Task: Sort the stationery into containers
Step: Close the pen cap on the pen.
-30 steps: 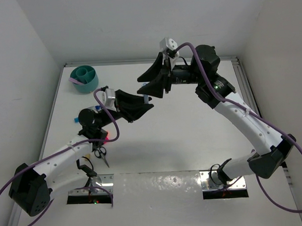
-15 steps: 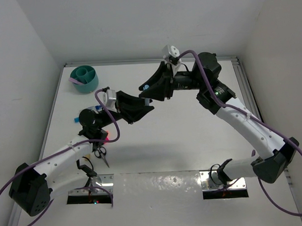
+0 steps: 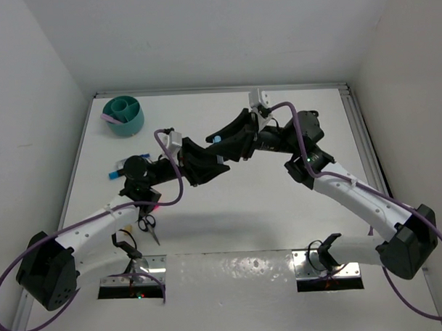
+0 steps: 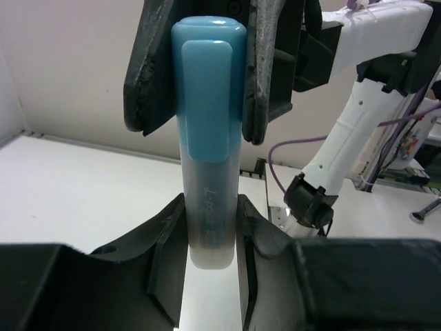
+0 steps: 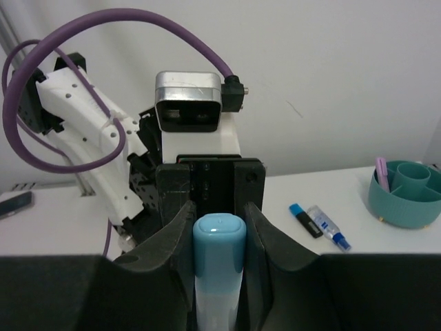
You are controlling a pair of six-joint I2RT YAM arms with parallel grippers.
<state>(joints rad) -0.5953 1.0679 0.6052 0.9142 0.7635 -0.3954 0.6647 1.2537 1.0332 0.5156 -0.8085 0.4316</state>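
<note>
White table (image 3: 244,204) | 1 teal cup (image 3: 130,128) | 1 light-blue marker (image 4: 207,103) | 1 scissors (image 3: 147,225)

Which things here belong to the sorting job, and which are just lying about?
Job:
light-blue marker, held in the air
teal organiser cup with a pink marker inside
scissors
blue-and-black pen
blue-and-clear pen

Just there:
purple cables
metal base plates

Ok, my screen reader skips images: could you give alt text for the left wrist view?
A light-blue marker runs vertically mid-frame, its translucent body clamped by the left pincer below and its cap by the right pincer above.
</note>
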